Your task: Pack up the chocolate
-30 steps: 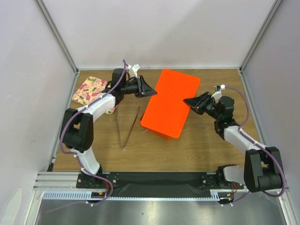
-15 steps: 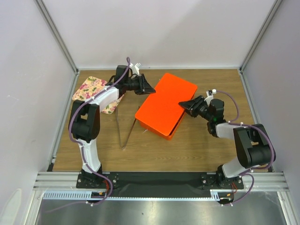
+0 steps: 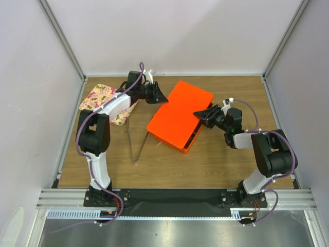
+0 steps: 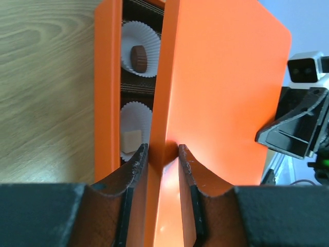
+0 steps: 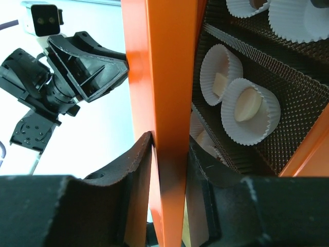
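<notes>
Several chocolates sit in cups inside the box, left tool and right tool each clamp the half-lowered lid, so probably only closing remains.

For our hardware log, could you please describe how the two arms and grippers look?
The left arm and right arm have white shells between black joints, each with a purple cable. The left gripper and right gripper are black wedges with two dark curved fingers and a small white camera block.
</notes>
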`<state>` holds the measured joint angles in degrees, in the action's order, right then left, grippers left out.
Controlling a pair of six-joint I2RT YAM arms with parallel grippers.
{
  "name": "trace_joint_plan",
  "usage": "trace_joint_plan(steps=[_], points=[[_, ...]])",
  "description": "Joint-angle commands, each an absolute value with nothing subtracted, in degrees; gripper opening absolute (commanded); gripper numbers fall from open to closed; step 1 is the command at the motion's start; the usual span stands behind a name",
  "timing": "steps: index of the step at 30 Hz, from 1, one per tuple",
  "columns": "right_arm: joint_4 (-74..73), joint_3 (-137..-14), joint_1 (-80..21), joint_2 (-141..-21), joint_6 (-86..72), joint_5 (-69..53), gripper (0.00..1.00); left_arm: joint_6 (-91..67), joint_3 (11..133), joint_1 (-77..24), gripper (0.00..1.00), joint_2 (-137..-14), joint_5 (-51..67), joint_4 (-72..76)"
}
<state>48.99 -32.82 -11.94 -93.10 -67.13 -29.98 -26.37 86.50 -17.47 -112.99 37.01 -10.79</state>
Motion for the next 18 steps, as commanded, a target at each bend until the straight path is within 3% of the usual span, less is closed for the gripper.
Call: trace_joint_plan(steps=[1,18], points=[[47.2,-34.72,-12.22,-93.69,-63.72,-29.18,0.33,-23.64,89.82,-16.88,0.3,-113.03,33.4,-8.96],[51.32,-34.01,-12.22,-98.87,-66.09,-28.74,0.33,-21.71,91.5,-16.87,0.34,-114.61,30.85,-10.99]])
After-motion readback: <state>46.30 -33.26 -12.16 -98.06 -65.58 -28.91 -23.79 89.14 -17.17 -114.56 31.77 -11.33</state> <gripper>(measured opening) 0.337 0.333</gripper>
